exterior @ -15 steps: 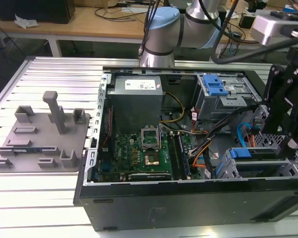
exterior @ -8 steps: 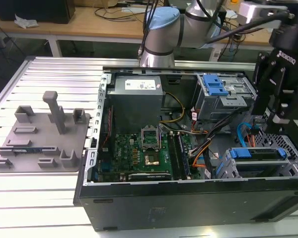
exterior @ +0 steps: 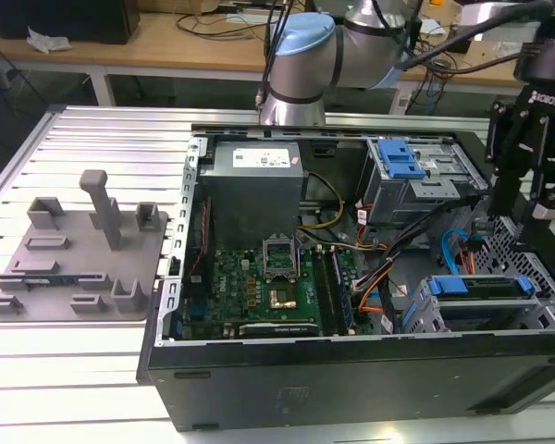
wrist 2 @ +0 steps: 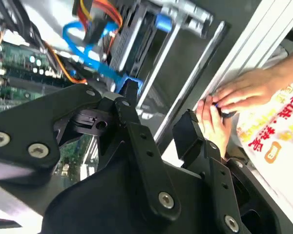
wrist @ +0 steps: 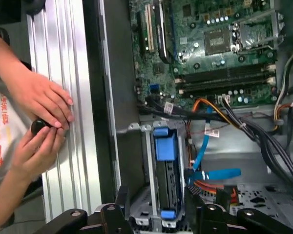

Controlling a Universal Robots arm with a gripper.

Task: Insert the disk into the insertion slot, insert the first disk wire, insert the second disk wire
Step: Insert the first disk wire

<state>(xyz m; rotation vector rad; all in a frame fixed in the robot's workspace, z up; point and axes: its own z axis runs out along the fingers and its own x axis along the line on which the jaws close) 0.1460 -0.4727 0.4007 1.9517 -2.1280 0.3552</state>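
Right, disk [exterior: 486, 294] sits home in the slot [exterior: 424, 314] at the case's near corner, exterior view's right. Gripper [wrist: 157, 197] hangs over it, fingers apart, empty: slot carries the disk, no grip needed.

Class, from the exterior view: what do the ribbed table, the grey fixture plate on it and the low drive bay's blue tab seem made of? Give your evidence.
Table: probably aluminium; silvery, satin, straight extruded ribs catching light. Plate: likely plastic, perhaps printed; flat matte grey, blocky posts. Tab: likely plastic; saturated blue, smooth, slight sheen.
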